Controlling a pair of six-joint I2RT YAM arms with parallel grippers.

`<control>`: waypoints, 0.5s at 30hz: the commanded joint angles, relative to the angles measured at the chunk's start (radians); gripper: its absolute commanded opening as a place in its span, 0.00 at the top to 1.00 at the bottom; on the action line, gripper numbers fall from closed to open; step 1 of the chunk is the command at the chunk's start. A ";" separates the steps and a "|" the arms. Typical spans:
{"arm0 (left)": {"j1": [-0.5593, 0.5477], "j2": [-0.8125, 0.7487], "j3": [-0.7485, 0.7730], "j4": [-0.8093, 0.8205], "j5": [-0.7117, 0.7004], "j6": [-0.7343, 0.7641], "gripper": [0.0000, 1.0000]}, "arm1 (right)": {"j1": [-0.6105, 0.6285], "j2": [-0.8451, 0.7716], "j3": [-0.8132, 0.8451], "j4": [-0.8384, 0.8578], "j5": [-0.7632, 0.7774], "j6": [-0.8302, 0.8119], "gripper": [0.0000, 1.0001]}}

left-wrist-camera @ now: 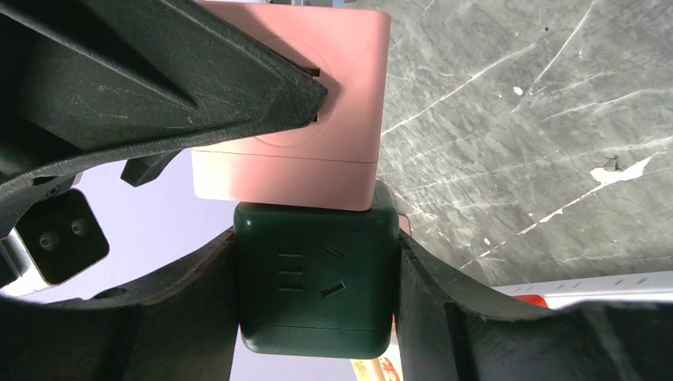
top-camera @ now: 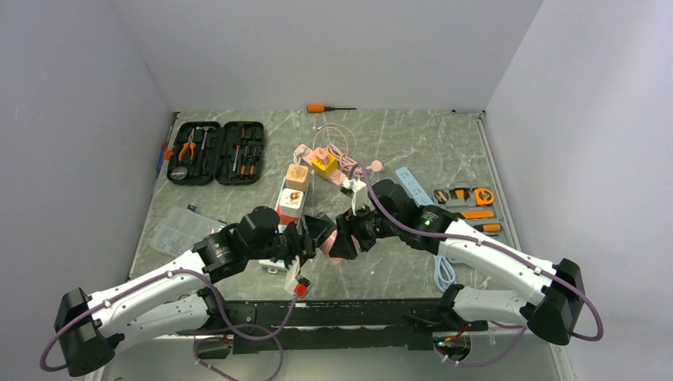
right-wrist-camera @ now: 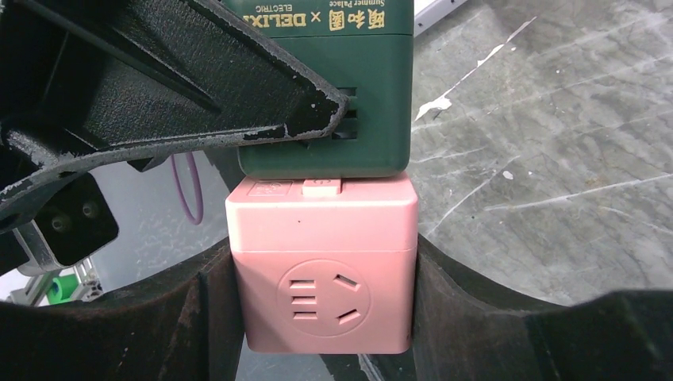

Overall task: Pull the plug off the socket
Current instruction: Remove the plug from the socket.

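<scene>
Left pincer (top-camera: 316, 236) clamps the green DELIXI socket cube (left-wrist-camera: 316, 274) and right pincer (top-camera: 347, 238) clamps the pink plug cube (right-wrist-camera: 321, 270), both held over the desk (right-wrist-camera: 555, 159) between the arms and seated flush, so gripping looks done and the pull-apart remains.

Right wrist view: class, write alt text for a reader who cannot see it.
The right gripper clamps a pink cube by its sides, outlet face toward the camera. A green cube marked DELIXI sits flush against its far end, a black finger pressing its left side, over a grey marbled table.
</scene>
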 commanded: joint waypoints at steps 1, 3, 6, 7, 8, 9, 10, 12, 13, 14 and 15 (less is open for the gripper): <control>-0.005 0.011 0.025 0.092 -0.065 0.014 1.00 | -0.009 -0.036 0.044 0.013 0.003 -0.027 1.00; -0.006 0.019 0.029 0.101 -0.096 0.008 1.00 | -0.015 -0.042 0.051 -0.009 0.026 -0.033 1.00; -0.005 0.031 0.039 0.097 -0.130 0.008 1.00 | -0.018 -0.046 0.049 -0.026 0.035 -0.032 1.00; -0.005 0.034 0.038 0.099 -0.145 0.009 1.00 | -0.017 -0.051 0.044 -0.031 0.039 -0.030 1.00; -0.004 0.037 0.034 0.109 -0.163 0.009 1.00 | -0.018 -0.056 0.039 -0.033 0.043 -0.026 1.00; -0.004 0.039 0.025 0.117 -0.180 0.009 1.00 | -0.018 -0.059 0.034 -0.038 0.046 -0.020 1.00; -0.002 0.042 0.017 0.117 -0.199 0.014 1.00 | -0.018 -0.060 0.031 -0.047 0.050 -0.018 1.00; 0.004 0.045 -0.001 0.108 -0.227 0.022 1.00 | -0.018 -0.059 0.030 -0.072 0.053 -0.017 1.00; 0.009 0.046 -0.008 0.107 -0.237 0.029 1.00 | -0.018 -0.058 0.026 -0.081 0.052 -0.018 1.00; 0.016 0.048 -0.016 0.109 -0.247 0.036 1.00 | -0.018 -0.058 0.023 -0.091 0.053 -0.020 1.00; 0.022 0.051 -0.021 0.109 -0.256 0.038 1.00 | -0.018 -0.057 0.022 -0.104 0.053 -0.025 1.00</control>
